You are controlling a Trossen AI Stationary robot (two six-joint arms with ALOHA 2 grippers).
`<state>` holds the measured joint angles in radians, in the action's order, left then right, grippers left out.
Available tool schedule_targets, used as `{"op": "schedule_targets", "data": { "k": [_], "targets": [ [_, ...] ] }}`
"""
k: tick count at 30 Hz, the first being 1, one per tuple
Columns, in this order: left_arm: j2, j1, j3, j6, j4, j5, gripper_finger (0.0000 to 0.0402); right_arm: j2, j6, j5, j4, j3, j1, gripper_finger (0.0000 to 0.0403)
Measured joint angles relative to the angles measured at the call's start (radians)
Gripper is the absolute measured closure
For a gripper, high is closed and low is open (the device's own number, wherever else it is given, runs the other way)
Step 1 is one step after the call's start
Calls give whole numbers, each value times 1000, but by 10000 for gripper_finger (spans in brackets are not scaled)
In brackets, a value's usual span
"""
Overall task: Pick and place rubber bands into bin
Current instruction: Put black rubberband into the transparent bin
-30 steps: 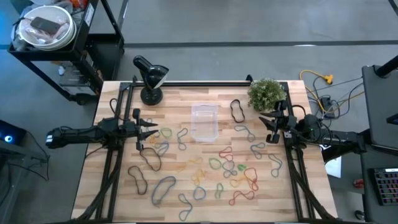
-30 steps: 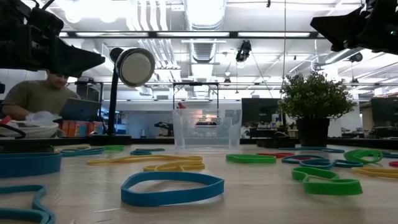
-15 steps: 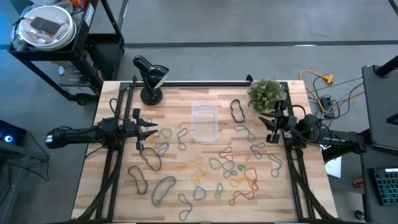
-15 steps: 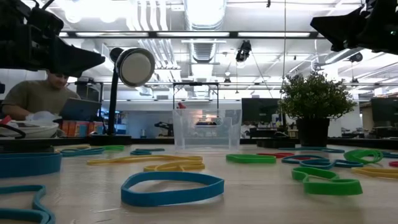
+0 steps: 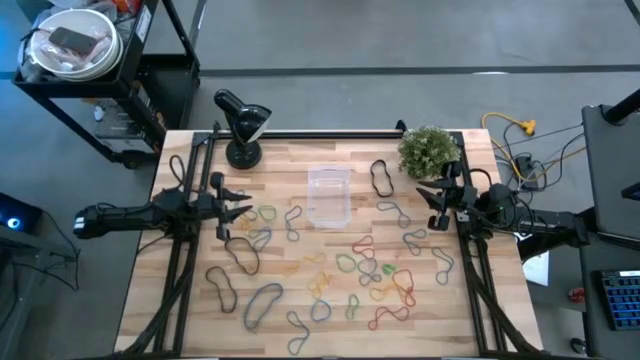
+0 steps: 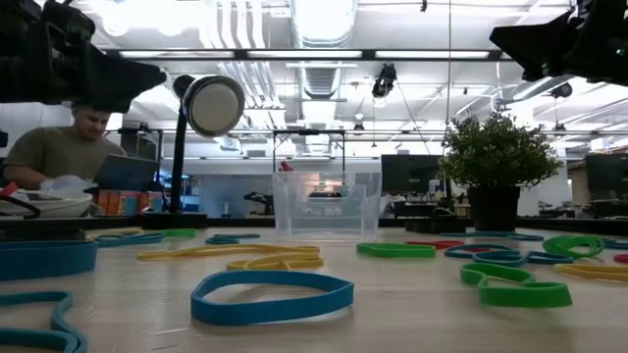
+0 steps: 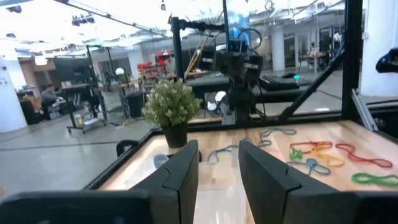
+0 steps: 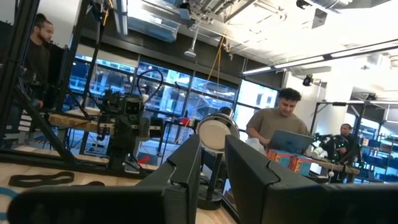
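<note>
Moved: left gripper (image 5: 243, 208) lifted slightly, narrowly open, empty.
Right gripper (image 5: 428, 196): unmoved, narrowly open, empty.
Surroundings: lamp (image 5: 241, 126), plant (image 5: 428, 149) flank bin (image 5: 328, 196); rubber bands (image 5: 370, 268) scattered.

Room: grey floor (image 5: 330, 40) around a wooden table (image 5: 290, 290). Black cart (image 5: 110, 90), far left. Desk lamp (image 5: 243, 125) and potted plant (image 5: 428, 150) at the table's far edge. Ceiling light strips (image 6: 314, 54). Seated person with laptop (image 6: 59, 152), left background.

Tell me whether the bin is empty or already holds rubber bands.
Empty: the bin stands upright, its clear floor bare from above; the rubber bands lie on the table around it.
</note>
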<state>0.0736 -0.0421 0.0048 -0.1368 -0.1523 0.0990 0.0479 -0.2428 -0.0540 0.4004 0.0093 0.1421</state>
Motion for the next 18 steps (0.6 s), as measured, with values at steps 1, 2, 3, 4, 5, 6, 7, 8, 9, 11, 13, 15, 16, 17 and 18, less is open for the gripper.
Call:
{"op": "schedule_targets", "data": {
  "k": [1,2,3,4,5,6,7,8,9,11,13,15,16,17,18],
  "targets": [
    [0,0,0,0,-12,0,301,0,3,0,0,0,0,335],
    [0,0,0,0,-23,0,301,0,4,0,0,0,0,335],
    [0,0,0,0,-35,0,301,0,3,0,0,0,0,335],
    [0,0,0,0,-43,0,301,0,2,0,0,0,0,335],
    [0,0,0,1,-53,0,301,0,0,0,0,0,0,335],
    [0,0,0,1,-60,0,301,0,-1,0,0,0,0,335],
    [0,0,0,1,-61,0,301,0,0,0,0,0,0,335],
    [0,0,0,1,-58,0,301,0,3,0,0,0,0,335],
    [0,0,0,0,-57,0,301,0,4,0,0,0,0,335],
    [0,0,0,1,-56,0,301,0,2,0,0,0,0,335],
    [1,0,0,1,-46,0,301,0,-1,0,0,0,0,335],
    [0,0,0,1,-48,0,301,0,4,0,0,0,0,335],
    [0,0,0,1,-50,0,301,0,4,0,0,0,0,335],
    [0,0,0,1,-50,0,301,0,3,0,0,0,0,335],
    [0,0,0,1,-50,0,301,0,2,0,0,0,0,335]
  ]
}}
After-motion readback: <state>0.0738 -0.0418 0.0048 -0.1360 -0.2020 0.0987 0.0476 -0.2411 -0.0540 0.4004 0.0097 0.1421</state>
